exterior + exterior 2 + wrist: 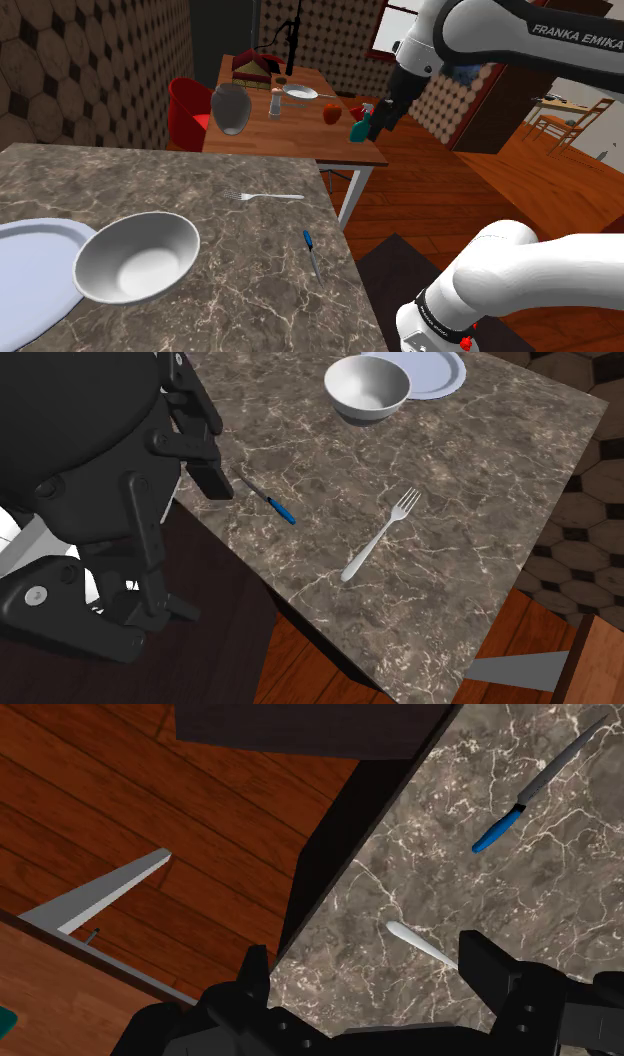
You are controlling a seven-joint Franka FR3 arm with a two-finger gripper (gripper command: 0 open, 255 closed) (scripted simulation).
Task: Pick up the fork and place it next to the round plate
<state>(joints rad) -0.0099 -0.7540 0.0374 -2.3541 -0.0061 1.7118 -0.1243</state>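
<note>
Takes the grey bowl on the marbled stone counter as the landmark.

Finds the fork lying flat on that counter, well apart from the bowl. Notes its tines at the end nearer the bowl and its handle pointing away, with nothing touching it.

Places the round plate, pale bluish white, right against the bowl and partly hidden behind it in both exterior views. Cannot tell between the bowl resting on the plate's rim and merely standing beside it.

Spots a knife with a blue handle, flat on the counter, also well apart from the bowl and apart from the fork, close to the counter's edge.

Shows the black gripper raised high above the counter's edge, farther from the bowl than the fork. Shows its fingers spread wide, pinching nothing. Catches, in the wrist view, the tip of the fork's handle far below between the two fingers, untouched, beside the edge of the counter and the wooden floor.

Picks out, far beyond the bowl in the shoulder view, a wooden dining table carrying a grey vase, with a red chair next to it.
</note>
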